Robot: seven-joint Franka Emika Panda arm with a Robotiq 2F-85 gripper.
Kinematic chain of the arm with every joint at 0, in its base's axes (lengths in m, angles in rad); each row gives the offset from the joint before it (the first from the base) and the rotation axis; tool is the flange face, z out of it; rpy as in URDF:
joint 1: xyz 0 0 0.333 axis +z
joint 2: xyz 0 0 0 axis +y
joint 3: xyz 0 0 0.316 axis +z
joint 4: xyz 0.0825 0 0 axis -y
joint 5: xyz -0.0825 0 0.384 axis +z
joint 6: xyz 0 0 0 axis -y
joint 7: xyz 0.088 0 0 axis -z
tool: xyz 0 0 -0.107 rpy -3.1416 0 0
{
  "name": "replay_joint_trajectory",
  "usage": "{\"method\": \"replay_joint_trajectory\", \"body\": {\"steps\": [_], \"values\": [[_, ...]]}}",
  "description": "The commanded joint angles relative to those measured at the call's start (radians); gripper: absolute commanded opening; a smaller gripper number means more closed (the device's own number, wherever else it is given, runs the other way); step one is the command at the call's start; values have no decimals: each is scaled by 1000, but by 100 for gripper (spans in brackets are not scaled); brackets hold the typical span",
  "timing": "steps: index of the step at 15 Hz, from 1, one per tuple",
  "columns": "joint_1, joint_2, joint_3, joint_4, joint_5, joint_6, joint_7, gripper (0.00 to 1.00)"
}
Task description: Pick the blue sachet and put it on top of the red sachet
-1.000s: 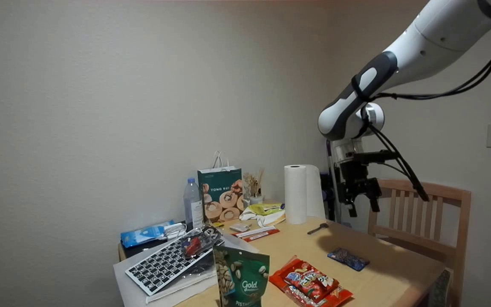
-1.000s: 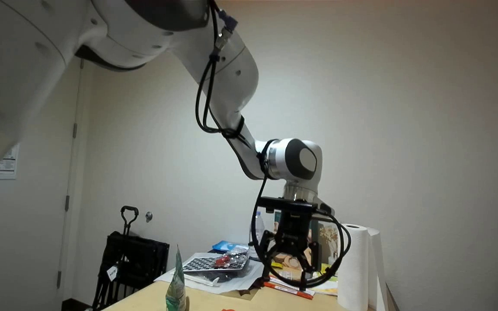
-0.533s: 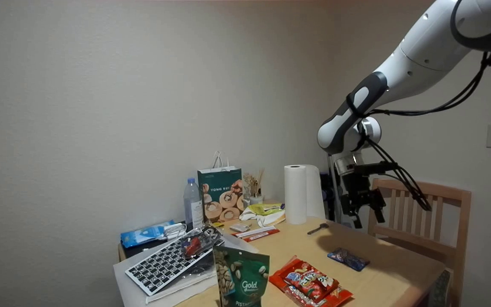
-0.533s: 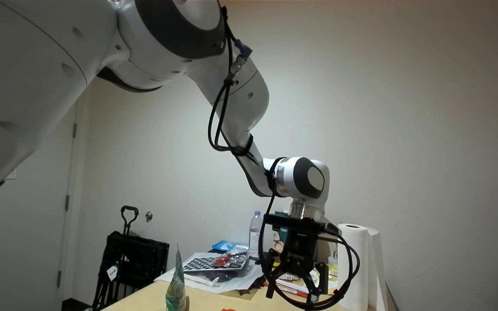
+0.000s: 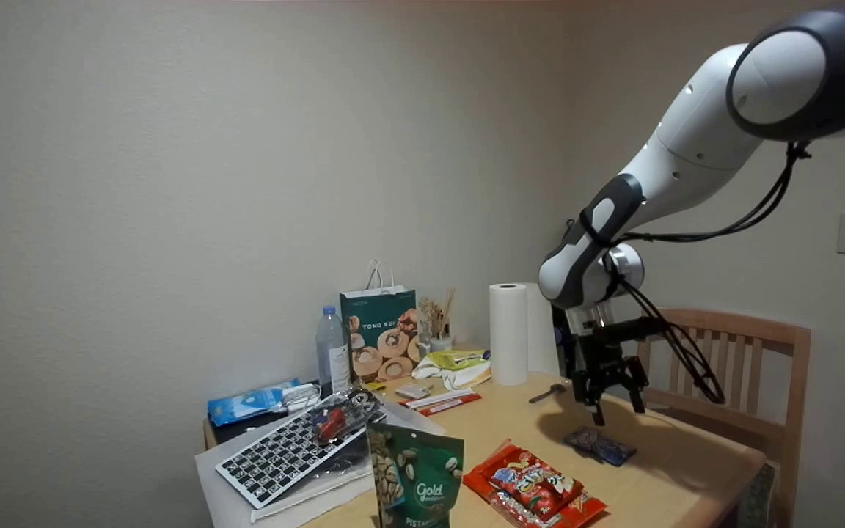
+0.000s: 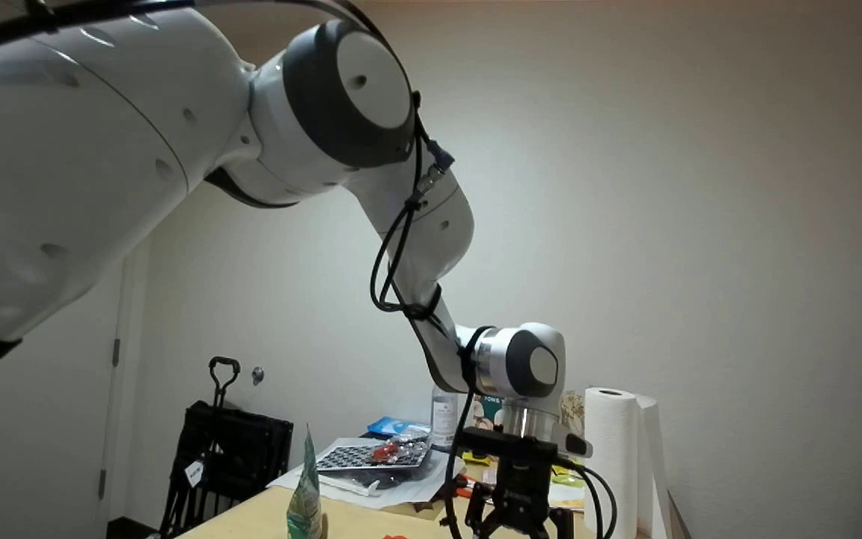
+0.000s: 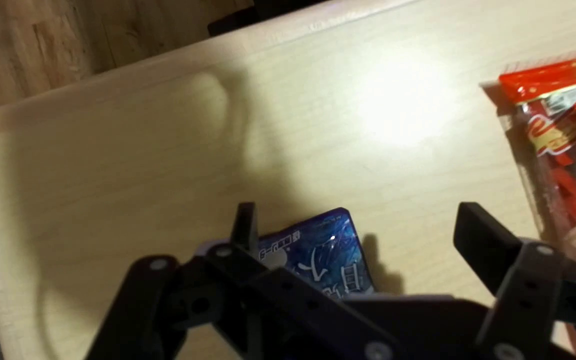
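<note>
The blue sachet [image 5: 602, 446] lies flat on the table, to the right of the red sachet [image 5: 536, 484] in an exterior view. My gripper [image 5: 619, 412] is open and empty, held above the blue sachet and apart from it. In the wrist view, the blue sachet [image 7: 318, 252] shows between the fingers of my gripper [image 7: 363, 225], nearer the left finger, with its lower part hidden behind the gripper. The red sachet [image 7: 563, 77] is cut off at the right edge there. In an exterior view, only a sliver of the red sachet [image 6: 395, 537] shows, and my fingertips are below the frame.
A green pouch [image 5: 422, 480] stands upright beside the red sachet. A paper towel roll [image 5: 508, 334], a dark spoon [image 5: 547, 393] and a keyboard [image 5: 298, 458] are farther off. A wooden chair [image 5: 723, 367] stands behind the table edge [image 7: 193, 55].
My gripper has come down toward the table, closer above the blue sachet, and stays open. The sachets have not moved.
</note>
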Motion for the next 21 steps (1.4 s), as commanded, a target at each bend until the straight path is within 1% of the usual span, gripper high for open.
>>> {"method": "replay_joint_trajectory", "body": {"steps": [1,2,4,7,8,9,14,15,16,19,21], "values": [[-22,116,10,98,-4,-56,46,100],[-16,69,14,43,-10,-7,28,100],[-18,115,14,76,-10,-23,30,100],[-19,126,14,96,-11,-33,30,100],[-16,145,12,116,-24,-7,24,100],[-13,172,8,152,-39,-5,24,100],[-11,286,0,320,-99,-72,30,100],[-12,294,0,332,-99,-80,36,100],[-15,260,11,280,-84,-44,29,100],[-16,294,10,323,-85,-60,29,100],[-19,326,10,368,-100,-96,2,100]]}}
